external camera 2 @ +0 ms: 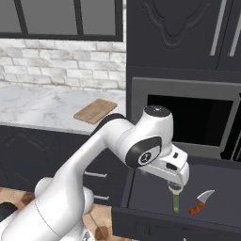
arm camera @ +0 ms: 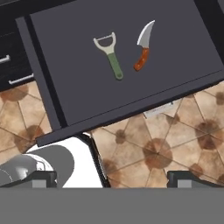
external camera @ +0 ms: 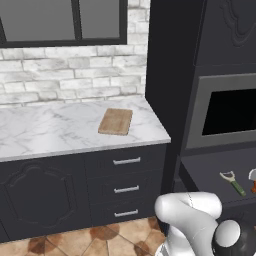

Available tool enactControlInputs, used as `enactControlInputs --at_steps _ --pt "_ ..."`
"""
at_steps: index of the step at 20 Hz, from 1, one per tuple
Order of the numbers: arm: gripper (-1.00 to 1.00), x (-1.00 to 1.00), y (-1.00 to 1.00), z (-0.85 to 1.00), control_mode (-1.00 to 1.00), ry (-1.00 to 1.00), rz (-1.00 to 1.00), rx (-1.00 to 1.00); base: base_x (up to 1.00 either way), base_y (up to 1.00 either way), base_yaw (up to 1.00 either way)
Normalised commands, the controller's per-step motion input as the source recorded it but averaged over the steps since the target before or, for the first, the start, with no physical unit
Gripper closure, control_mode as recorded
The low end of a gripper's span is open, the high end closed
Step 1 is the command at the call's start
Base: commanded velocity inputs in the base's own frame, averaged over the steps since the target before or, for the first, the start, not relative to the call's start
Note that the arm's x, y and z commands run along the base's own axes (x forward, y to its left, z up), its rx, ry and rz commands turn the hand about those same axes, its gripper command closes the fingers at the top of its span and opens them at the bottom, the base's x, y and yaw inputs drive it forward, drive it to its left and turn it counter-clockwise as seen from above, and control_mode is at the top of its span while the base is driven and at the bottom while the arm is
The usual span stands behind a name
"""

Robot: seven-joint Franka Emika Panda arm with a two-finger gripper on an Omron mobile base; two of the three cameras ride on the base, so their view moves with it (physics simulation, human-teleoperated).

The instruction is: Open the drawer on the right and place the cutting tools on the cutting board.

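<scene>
The dark drawer (arm camera: 65,70) stands pulled out, its flat bottom exposed (external camera 2: 226,183) (external camera: 205,172). In it lie the cutting tools: a green-handled peeler (arm camera: 111,57) (external camera 2: 175,201) (external camera: 233,183) and, beside it, a knife with a reddish-brown handle (arm camera: 142,48) (external camera 2: 200,203) (external camera: 253,181). My gripper (external camera 2: 175,180) hangs above the drawer, over the peeler, apart from both tools. In the hand view its fingertips (arm camera: 41,177) stand wide apart with nothing between them, so the gripper (arm camera: 113,177) is open. The light-brown cutting board (external camera: 116,121) (external camera 2: 95,111) lies bare on the marble counter (external camera: 50,132), to the left.
A built-in oven (external camera 2: 188,117) (external camera: 227,112) sits directly above the open drawer. Three narrower drawers with silver bar handles (external camera: 126,161) stand under the counter's right end. Brown tiled floor (arm camera: 175,140) lies in front of the drawer. A brick wall and a window back the counter.
</scene>
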Motion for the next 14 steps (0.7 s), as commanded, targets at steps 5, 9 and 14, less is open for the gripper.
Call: enactControlInputs --at_steps 5,9,14 --pt "-1.0 0.33 -0.31 -0.31 -1.0 0.02 -0.05 0.0 0.0 0.0 0.0" --pt "-1.0 0.38 -0.31 -0.36 -1.0 0.04 -0.05 0.0 0.0 0.0 0.0" --pt "-1.0 0.36 -0.38 -0.36 -1.0 0.01 -0.03 0.0 0.0 0.0 0.0"
